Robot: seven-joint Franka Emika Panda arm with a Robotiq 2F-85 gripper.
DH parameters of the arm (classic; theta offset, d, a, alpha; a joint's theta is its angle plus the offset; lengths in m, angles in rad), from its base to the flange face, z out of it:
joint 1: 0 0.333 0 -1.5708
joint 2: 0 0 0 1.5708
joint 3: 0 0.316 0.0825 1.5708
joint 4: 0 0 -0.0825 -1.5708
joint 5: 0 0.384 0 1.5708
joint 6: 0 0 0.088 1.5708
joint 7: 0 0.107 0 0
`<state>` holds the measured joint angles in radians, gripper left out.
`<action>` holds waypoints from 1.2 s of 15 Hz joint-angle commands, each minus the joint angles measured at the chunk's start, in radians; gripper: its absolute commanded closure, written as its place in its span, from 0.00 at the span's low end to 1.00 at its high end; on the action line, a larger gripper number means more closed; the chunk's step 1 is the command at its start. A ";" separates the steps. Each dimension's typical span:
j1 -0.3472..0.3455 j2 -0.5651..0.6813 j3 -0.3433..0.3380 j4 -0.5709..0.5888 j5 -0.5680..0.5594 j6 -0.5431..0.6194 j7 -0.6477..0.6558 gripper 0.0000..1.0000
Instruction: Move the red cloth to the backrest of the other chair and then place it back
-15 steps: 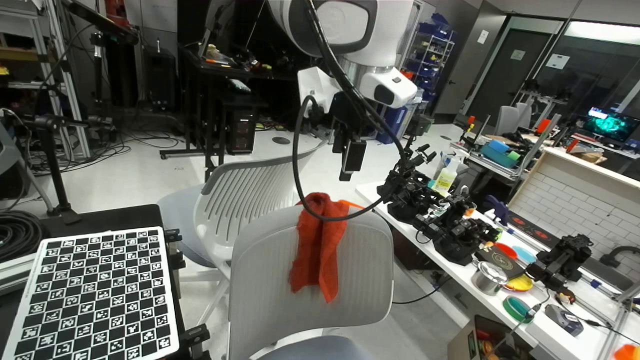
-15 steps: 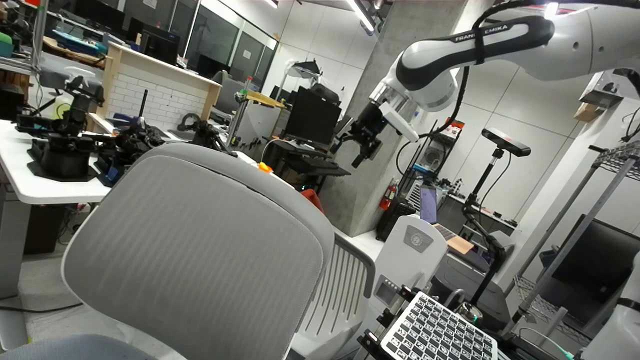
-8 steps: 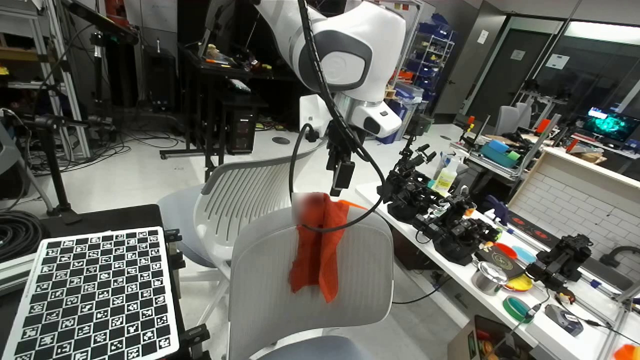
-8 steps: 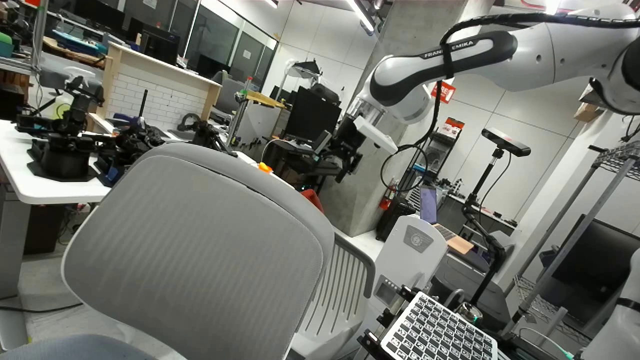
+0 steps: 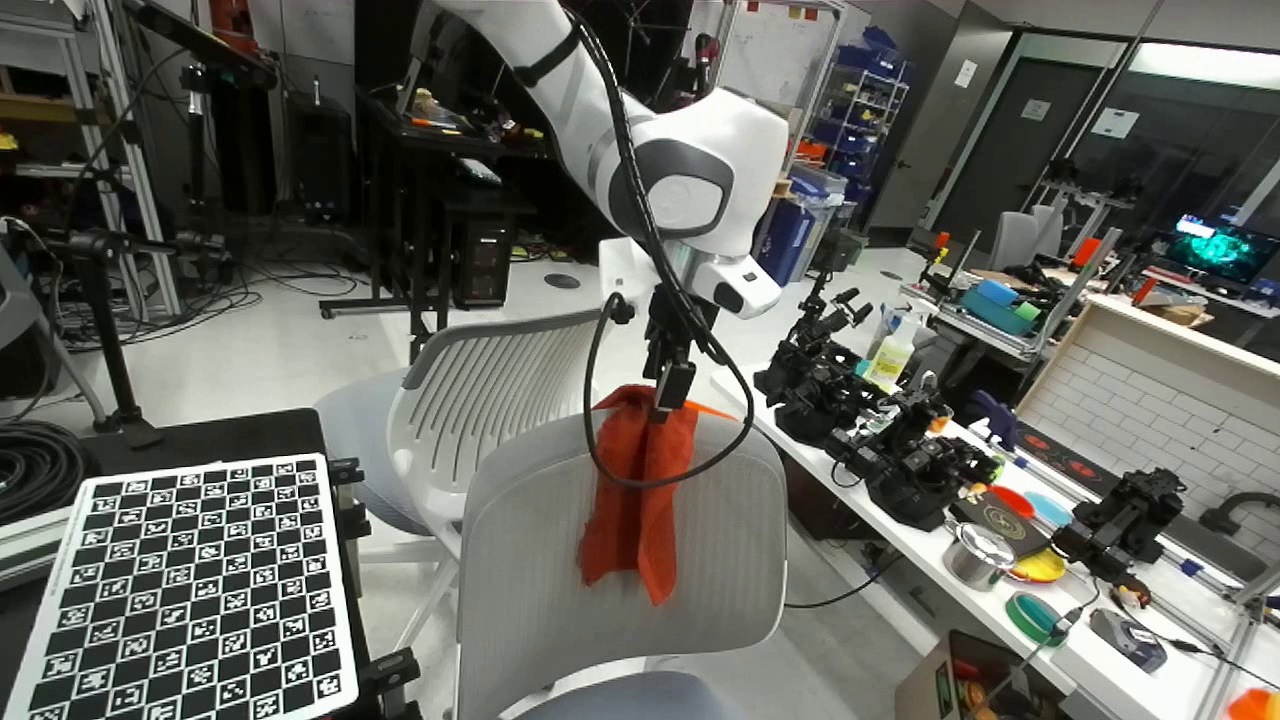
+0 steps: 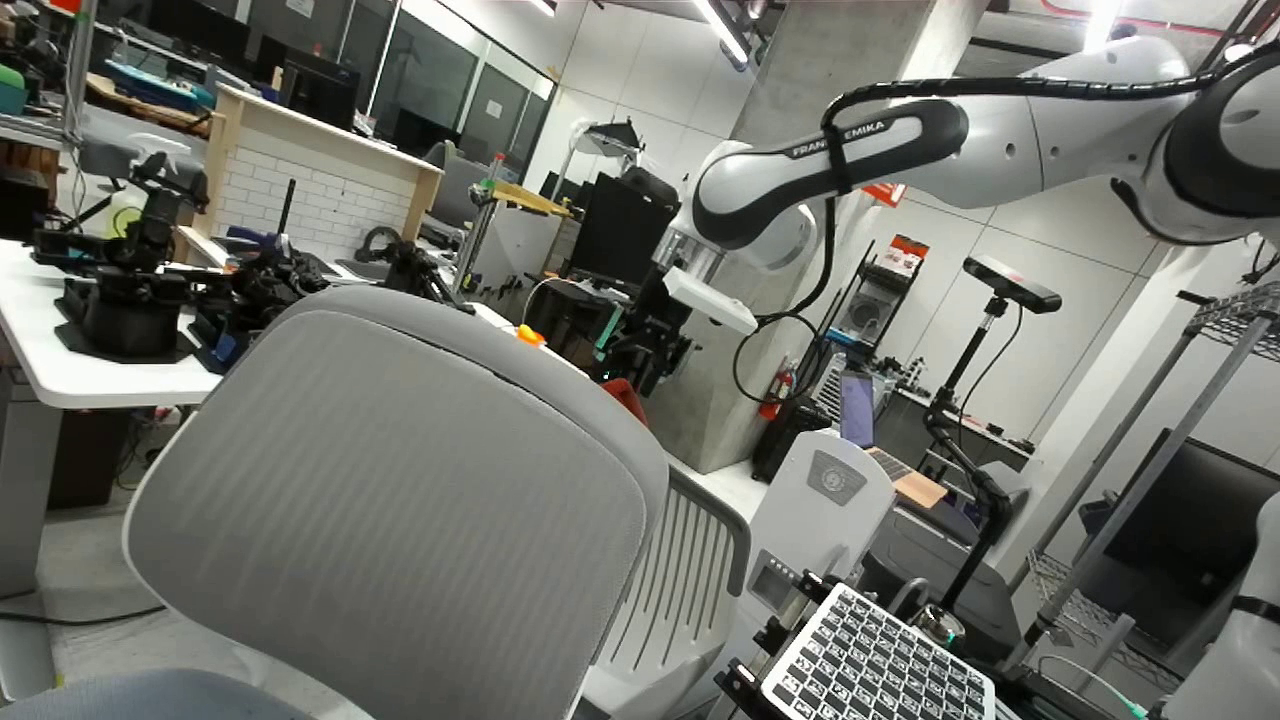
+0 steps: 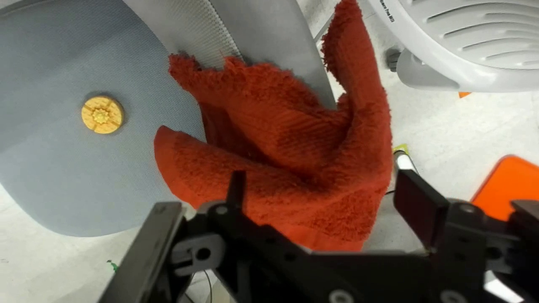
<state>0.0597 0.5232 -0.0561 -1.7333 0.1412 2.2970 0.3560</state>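
Note:
The red cloth (image 5: 640, 520) hangs over the top edge of the smooth pale-grey chair back (image 5: 535, 570). Only a bit of the cloth (image 6: 624, 396) shows in an exterior view, behind that chair back. The ribbed white backrest (image 5: 510, 375) of the other chair stands beside and behind it; its slats also show in the wrist view (image 7: 484, 42). My gripper (image 5: 665, 385) is at the cloth's top, pointing down. In the wrist view my gripper (image 7: 321, 181) is open, with cloth in view between and beyond its fingers (image 7: 421, 206). Whether they touch it is unclear.
A checkered board (image 5: 200, 590) lies on a black stand beside the chairs. A white table (image 5: 890, 540) with black robot arms (image 5: 910, 460) and dishes stands on the far side. My black cable (image 5: 745, 400) loops in front of the cloth.
My gripper has come down to the top of the cloth, shifting slightly left in an exterior view. The cloth and both chairs have not moved.

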 commanded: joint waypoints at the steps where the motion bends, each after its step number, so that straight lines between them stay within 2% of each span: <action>1: 0.005 0.044 -0.004 0.064 -0.023 -0.024 0.025 0.42; 6: -0.001 0.039 -0.004 0.087 -0.021 -0.036 0.014 0.81; 9: -0.005 0.027 -0.009 0.095 -0.026 -0.044 0.009 1.00; 13: -0.017 -0.012 -0.020 0.121 -0.045 -0.082 -0.004 0.98; 18: -0.036 -0.150 -0.016 0.152 -0.061 -0.183 -0.037 0.98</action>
<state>0.0341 0.4710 -0.0781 -1.5896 0.0948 2.1907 0.3440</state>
